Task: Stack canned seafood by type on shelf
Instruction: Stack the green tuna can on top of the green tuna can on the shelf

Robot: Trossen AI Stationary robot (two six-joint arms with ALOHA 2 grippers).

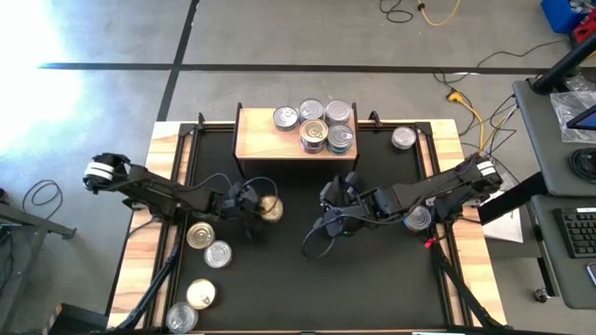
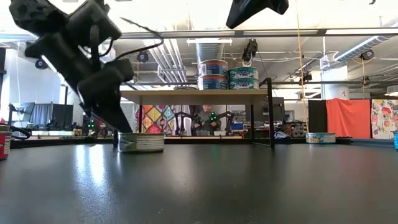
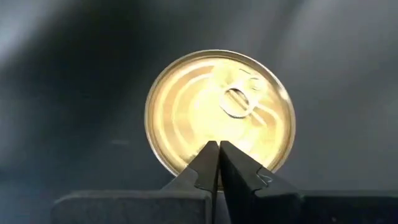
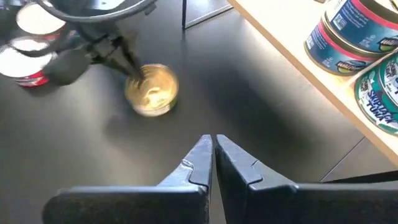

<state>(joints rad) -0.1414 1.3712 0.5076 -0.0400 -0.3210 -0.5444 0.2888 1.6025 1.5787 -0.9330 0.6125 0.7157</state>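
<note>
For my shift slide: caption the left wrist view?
Shut left gripper poised over a gold-lidded can on the black table.

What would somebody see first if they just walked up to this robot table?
Probably the gold-lidded can on the black table, with the left gripper shut right over its lid. Next, the cluster of cans stacked on the right half of the wooden shelf at the back. The right gripper, also shut, hangs over the middle of the table.
</note>
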